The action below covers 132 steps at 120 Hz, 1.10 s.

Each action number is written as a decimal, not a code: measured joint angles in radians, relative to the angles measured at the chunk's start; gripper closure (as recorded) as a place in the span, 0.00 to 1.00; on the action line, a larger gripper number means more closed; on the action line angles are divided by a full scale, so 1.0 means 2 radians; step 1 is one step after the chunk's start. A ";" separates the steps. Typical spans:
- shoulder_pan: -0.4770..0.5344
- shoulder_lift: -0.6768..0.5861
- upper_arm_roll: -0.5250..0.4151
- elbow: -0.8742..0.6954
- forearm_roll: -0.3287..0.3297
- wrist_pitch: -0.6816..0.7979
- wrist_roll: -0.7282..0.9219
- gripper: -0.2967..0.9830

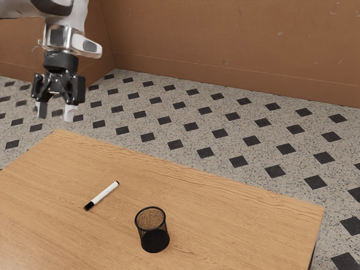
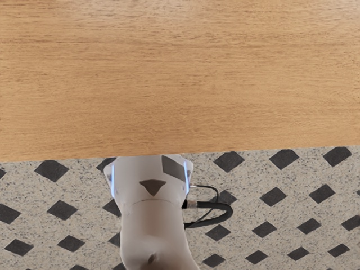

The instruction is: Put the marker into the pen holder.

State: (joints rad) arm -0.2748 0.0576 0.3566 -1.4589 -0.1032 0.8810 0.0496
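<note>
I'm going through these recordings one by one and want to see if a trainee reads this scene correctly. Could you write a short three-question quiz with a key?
1. Multiple choice: where is the white marker with a black cap?
a) inside the round black mesh pen holder
b) lying on the light-brown wooden table
c) leaning on the pen holder's rim

2. True or false: the black two-finger gripper is open and holds nothing.

3. Fill in: from the marker, the pen holder stands toward the exterior view's ____.

Key: 1. b; 2. true; 3. right
</note>
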 joint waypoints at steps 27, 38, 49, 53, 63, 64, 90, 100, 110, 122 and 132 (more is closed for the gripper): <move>0.041 0.066 0.001 -0.026 0.011 0.205 0.021 0.24; 0.034 0.092 0.005 -0.069 0.010 0.265 0.029 0.25; 0.041 0.053 0.006 -0.171 0.010 0.336 0.035 0.25; 0.048 0.037 0.005 -0.214 0.011 0.363 0.036 0.25; 0.079 0.008 0.001 -0.306 0.015 0.432 0.041 0.25; 0.081 0.008 0.001 -0.312 0.016 0.438 0.041 0.25; 0.052 0.038 -0.014 -0.371 0.027 0.579 0.053 0.26; 0.042 0.039 -0.018 -0.396 0.029 0.622 0.066 0.27; 0.031 0.040 -0.019 -0.402 0.030 0.652 0.080 0.28; 0.034 0.047 -0.018 -0.407 0.030 0.674 0.097 0.33; 0.041 0.051 -0.017 -0.410 0.035 0.687 0.109 0.38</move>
State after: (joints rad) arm -0.1923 0.1601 0.3218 -2.2780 -0.0335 2.2558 0.2678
